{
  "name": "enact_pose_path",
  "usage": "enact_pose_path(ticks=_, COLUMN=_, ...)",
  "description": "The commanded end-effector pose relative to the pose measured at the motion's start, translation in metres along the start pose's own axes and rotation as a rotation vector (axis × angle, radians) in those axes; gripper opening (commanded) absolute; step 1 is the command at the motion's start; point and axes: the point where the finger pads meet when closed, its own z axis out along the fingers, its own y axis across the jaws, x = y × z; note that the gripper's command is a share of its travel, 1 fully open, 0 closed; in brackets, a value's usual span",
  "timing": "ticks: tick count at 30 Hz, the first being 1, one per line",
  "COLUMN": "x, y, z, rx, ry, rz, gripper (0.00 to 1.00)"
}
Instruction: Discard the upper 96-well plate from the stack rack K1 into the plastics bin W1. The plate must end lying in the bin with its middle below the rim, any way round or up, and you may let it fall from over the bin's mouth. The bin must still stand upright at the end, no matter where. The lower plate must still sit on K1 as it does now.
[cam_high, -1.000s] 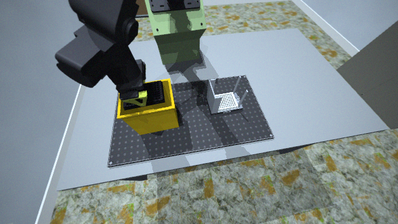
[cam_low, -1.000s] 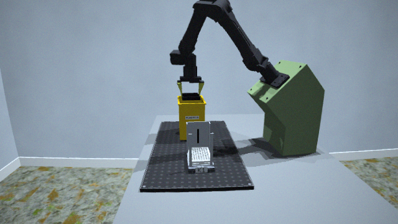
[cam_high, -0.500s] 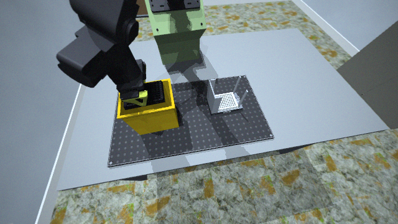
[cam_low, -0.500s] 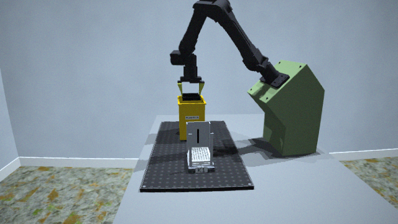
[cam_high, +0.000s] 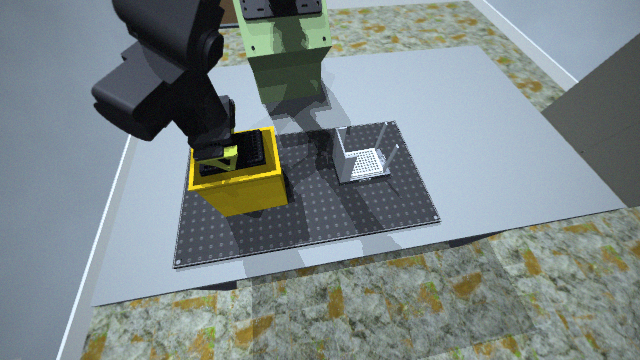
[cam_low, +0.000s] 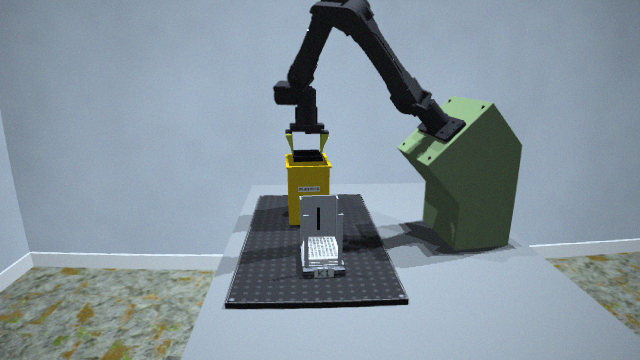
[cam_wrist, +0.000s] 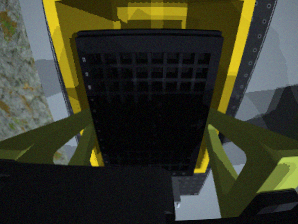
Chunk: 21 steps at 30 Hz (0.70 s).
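The black 96-well plate (cam_high: 252, 147) (cam_low: 307, 156) (cam_wrist: 150, 75) is held between the fingers of my gripper (cam_low: 307, 152) (cam_wrist: 149, 113), which is shut on its long sides. The plate is roughly level in the mouth of the yellow plastics bin W1 (cam_high: 257, 194) (cam_low: 309, 176) (cam_wrist: 244, 35). In the exterior view its upper part shows above the near rim and its lower part is hidden behind it. The bin stands upright. The white lower plate (cam_high: 366, 163) (cam_low: 322, 248) sits level on the grey stack rack K1 (cam_high: 342, 161) (cam_low: 328, 215).
The bin and K1 stand apart on the dark perforated board (cam_high: 320, 215) (cam_low: 275, 285). K1 has a tall back panel facing the bin and thin upright posts. The green arm pedestal (cam_high: 290, 75) (cam_low: 475, 190) stands beside the board on the grey table (cam_high: 430, 90) (cam_low: 450, 305).
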Motion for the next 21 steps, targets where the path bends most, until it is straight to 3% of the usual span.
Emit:
enact_pose_path(ticks=1, x=-0.0022, y=0.0027, z=-0.0046, rx=-0.008, ry=-0.019, rz=-0.006, gripper=0.0)
enact_pose_path(ticks=8, x=-0.002, y=0.0028, z=-0.0046, rx=-0.008, ry=-0.019, rz=-0.006, gripper=0.0)
enact_pose_path(ticks=9, x=-0.002, y=0.0028, z=-0.0046, rx=-0.008, ry=-0.019, rz=-0.006, gripper=1.0)
enact_pose_path(ticks=21, x=-0.002, y=0.0028, z=-0.0046, rx=-0.008, ry=-0.019, rz=-0.006, gripper=1.0)
